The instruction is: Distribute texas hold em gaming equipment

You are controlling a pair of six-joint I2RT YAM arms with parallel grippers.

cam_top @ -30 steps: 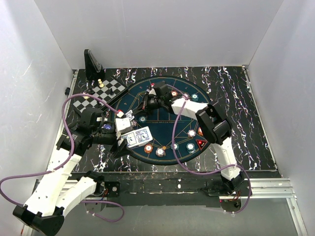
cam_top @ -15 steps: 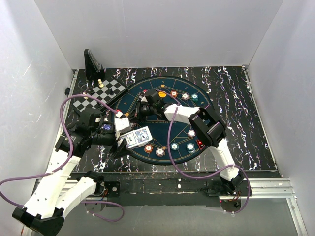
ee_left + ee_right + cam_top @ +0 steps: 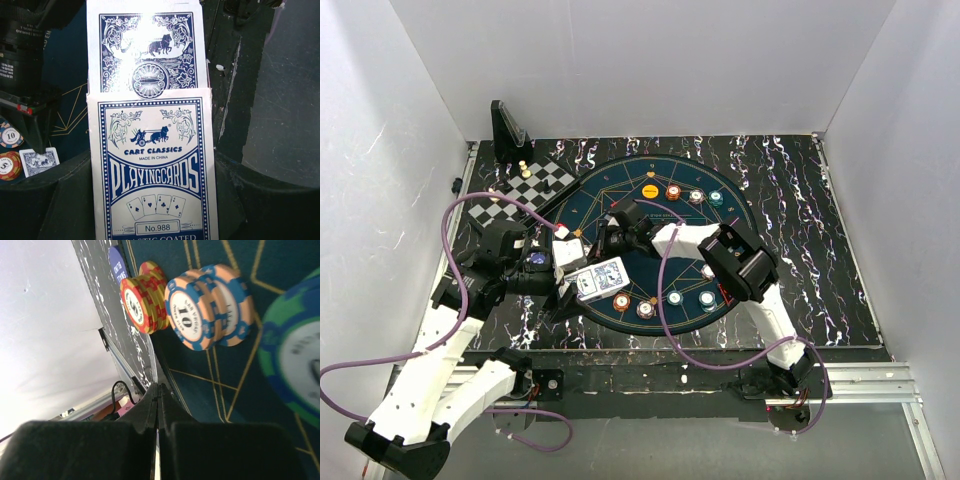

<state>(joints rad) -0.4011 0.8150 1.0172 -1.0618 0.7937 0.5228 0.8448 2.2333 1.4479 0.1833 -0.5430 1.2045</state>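
Reaching across the mat [image 3: 615, 185], right gripper [image 3: 158, 390] with fingers pressed together, left gripper [image 3: 588, 284] clamped on card box [image 3: 155, 165].

I see a white paper card box [image 3: 155, 170] with blue drawings, a stack of round red-and-yellow chips [image 3: 145, 297], a stack of orange-and-blue chips [image 3: 207, 307], and a dark blue mat [image 3: 210, 390] with gold lines.

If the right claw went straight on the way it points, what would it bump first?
Likely the red-and-yellow chips, almost dead ahead of the right gripper on the mat, though depth is unclear and it might slip past.
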